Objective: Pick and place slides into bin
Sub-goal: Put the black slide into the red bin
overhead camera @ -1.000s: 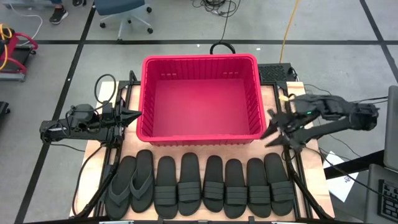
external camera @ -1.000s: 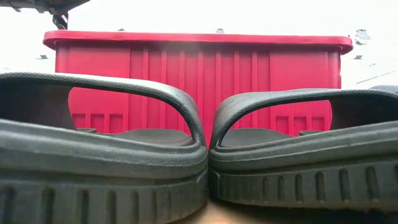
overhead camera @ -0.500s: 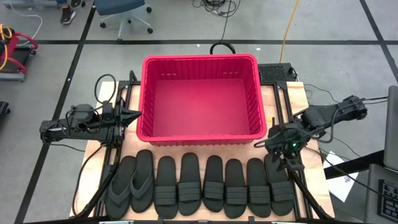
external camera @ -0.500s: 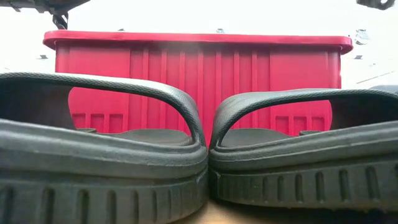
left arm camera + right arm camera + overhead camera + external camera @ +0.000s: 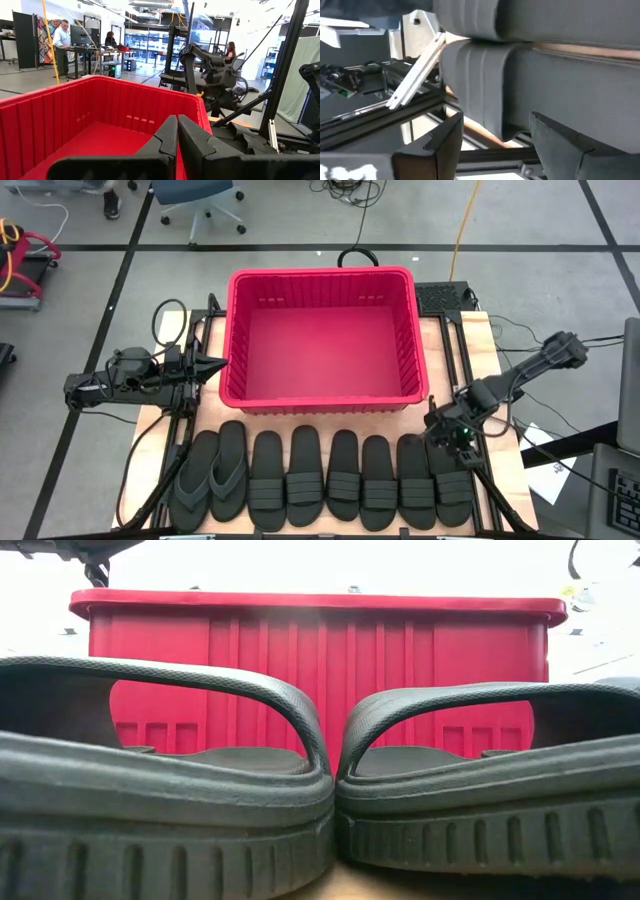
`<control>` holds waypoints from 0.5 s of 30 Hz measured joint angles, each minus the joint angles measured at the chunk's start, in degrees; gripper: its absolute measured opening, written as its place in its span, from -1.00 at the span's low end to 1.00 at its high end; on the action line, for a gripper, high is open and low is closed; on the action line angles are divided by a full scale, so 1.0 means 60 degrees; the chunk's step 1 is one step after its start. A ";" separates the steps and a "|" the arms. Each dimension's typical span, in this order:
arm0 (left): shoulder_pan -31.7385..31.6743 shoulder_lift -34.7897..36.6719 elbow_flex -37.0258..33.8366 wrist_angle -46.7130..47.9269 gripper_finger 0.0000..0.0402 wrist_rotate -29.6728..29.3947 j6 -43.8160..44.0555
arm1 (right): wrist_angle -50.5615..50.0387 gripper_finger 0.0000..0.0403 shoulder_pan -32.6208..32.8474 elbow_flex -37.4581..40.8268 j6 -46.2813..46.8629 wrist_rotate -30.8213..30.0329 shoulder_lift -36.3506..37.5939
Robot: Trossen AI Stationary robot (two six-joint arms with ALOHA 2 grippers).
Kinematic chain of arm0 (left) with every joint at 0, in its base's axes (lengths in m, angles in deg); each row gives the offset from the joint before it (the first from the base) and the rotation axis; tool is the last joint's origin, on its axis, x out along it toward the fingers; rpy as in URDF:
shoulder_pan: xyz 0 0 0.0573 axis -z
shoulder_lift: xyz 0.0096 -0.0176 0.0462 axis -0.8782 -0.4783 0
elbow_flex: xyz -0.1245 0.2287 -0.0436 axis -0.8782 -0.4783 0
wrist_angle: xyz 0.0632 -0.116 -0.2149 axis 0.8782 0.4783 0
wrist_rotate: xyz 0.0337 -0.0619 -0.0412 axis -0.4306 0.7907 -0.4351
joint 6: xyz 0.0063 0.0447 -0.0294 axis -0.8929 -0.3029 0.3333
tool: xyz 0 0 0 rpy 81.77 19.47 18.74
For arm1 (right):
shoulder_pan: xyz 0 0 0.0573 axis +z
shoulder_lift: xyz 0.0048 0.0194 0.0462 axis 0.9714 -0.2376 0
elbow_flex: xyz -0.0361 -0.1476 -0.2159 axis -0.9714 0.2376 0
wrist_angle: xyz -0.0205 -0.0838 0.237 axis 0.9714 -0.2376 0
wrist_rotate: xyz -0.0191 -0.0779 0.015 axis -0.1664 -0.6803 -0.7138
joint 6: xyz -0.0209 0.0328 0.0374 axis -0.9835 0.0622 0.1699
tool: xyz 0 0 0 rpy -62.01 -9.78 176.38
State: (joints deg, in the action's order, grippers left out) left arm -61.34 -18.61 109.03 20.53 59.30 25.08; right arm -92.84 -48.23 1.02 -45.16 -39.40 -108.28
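Several black slides (image 5: pixel 320 478) lie side by side, soles down, along the table's near edge; two of them fill the low view (image 5: pixel 200 790). The red bin (image 5: pixel 320 340) stands behind them. My right gripper (image 5: pixel 446 432) is open and tipped down over the far end of the rightmost slide (image 5: pixel 452 480). In the right wrist view that slide's end (image 5: pixel 530 80) shows just beyond my gripper (image 5: pixel 495 145), with nothing between the fingers. My left gripper (image 5: pixel 215 366) is shut and level beside the bin's left wall (image 5: pixel 75 115).
Black frame rails (image 5: pixel 470 380) run along the table's right side next to my right arm. A cable loop (image 5: pixel 170 315) lies at the far left. Beyond the table are an office chair (image 5: pixel 195 200) and people in the room (image 5: pixel 62 40).
My right gripper has come down and toward the table's near edge, from beside the bin's right wall to just over the far end of the rightmost slide. It has tipped from roughly level to pointing steeply down. The slides and bin have stayed put.
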 joint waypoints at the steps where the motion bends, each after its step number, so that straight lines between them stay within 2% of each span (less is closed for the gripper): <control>1: -0.0002 0.0000 0.0000 0.0000 -0.92 0.0000 0.0000 | 0.0401 0.09 0.0094 0.0227 0.0217 0.0080 0.0036; 6: 0.0002 0.0004 0.0000 0.0000 -0.92 0.0000 0.0000 | 0.2596 0.08 0.0747 0.1110 0.1193 0.0644 0.0042; 10: 0.0002 0.0002 0.0000 0.0000 -0.92 0.0000 0.0000 | 0.3150 0.05 0.1268 0.1676 0.1798 0.0383 -0.0067; 15: 0.0002 0.0000 0.0000 0.0000 -0.92 -0.0004 0.0000 | 0.4353 0.05 0.1424 0.2481 0.2837 0.0147 -0.0087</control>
State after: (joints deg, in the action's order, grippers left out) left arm -61.33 -18.61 109.03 20.53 59.28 25.08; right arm -66.72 -39.68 15.91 -28.13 -38.52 -108.81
